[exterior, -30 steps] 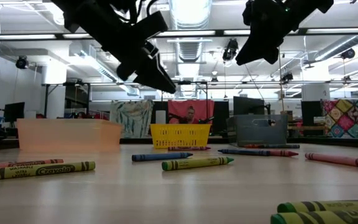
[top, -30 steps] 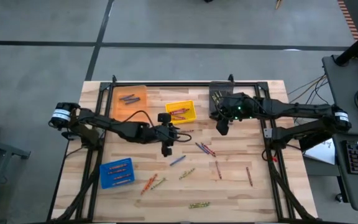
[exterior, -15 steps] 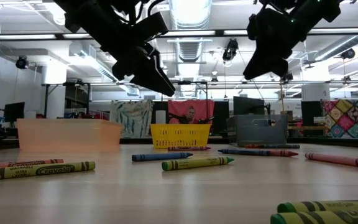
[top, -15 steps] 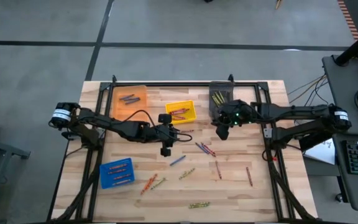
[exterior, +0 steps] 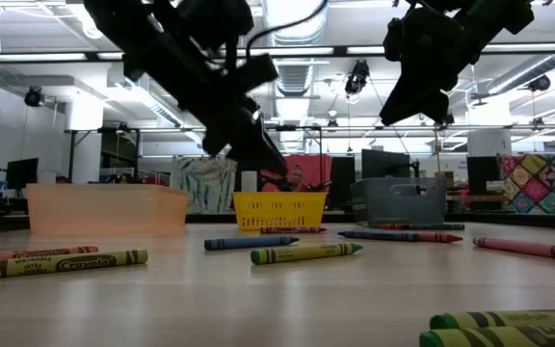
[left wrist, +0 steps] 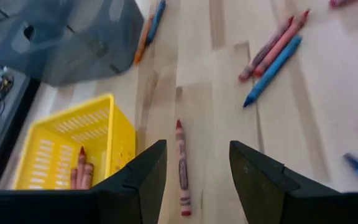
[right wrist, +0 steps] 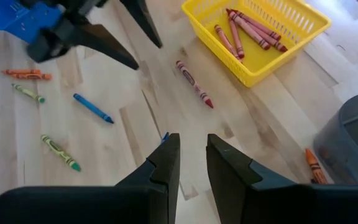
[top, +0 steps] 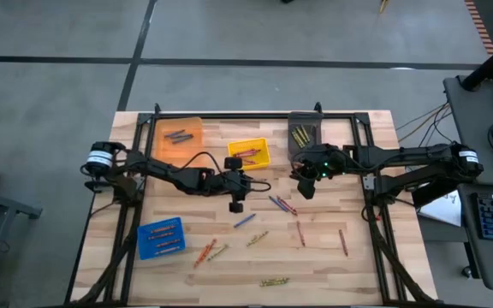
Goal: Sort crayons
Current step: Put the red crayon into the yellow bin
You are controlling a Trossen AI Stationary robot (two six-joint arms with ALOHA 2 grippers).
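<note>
Wax red crayon (left wrist: 181,167) by yellow bin (left wrist: 73,152) | light, round, rolls, snaps | pinch mid-shaft | left gripper (left wrist: 194,171) spread above it | right gripper (right wrist: 191,163) nearly closed, empty

the left hand (top: 237,206) now hangs a little farther toward the counter's right than a second ago, close beside the yellow bin (top: 249,153), with a red crayon (left wrist: 181,168) lying between its parted fingers in its wrist view. the right hand (top: 305,189) is off the grey bin (top: 303,130), now over bare counter (top: 332,265) on the near side of it, fingers only slightly apart.
</note>
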